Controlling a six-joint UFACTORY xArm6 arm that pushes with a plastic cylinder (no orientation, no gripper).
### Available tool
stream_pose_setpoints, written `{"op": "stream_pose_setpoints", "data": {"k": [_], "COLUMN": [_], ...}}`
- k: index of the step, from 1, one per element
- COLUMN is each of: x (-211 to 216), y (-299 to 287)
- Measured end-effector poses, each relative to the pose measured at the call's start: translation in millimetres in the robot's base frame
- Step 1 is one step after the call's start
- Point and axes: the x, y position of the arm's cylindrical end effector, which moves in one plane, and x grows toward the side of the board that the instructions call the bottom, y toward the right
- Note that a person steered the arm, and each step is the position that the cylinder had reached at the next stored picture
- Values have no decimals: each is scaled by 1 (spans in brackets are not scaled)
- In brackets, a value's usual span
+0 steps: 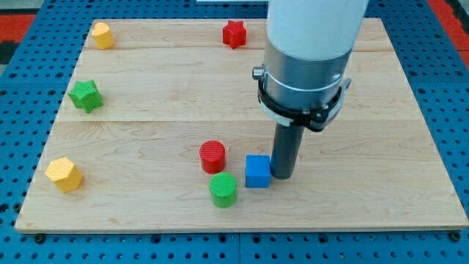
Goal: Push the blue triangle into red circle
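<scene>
- The tip (283, 176) touches the blue block's (257, 171) right side; no hand shows.
- The red cylinder (212, 156) stands just left, green cylinder (223, 190) nearer.

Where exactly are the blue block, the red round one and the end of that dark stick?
blue block (257, 171): camera view, on its top face.
red circle (212, 153): camera view, on its flat round top.
my tip (283, 176): camera view, the rod's very end, against the blue block's right side.
</scene>
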Motion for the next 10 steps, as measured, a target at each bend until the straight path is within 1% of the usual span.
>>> {"op": "stream_pose_setpoints", "data": {"k": [1,2,3,4,5,6,7,8,9,10], "x": [-70,-147,-206,-275,-318,-340,-337,-308,-267,-227], "y": [53,89,151,197,191,166,101,75,75,46]}}
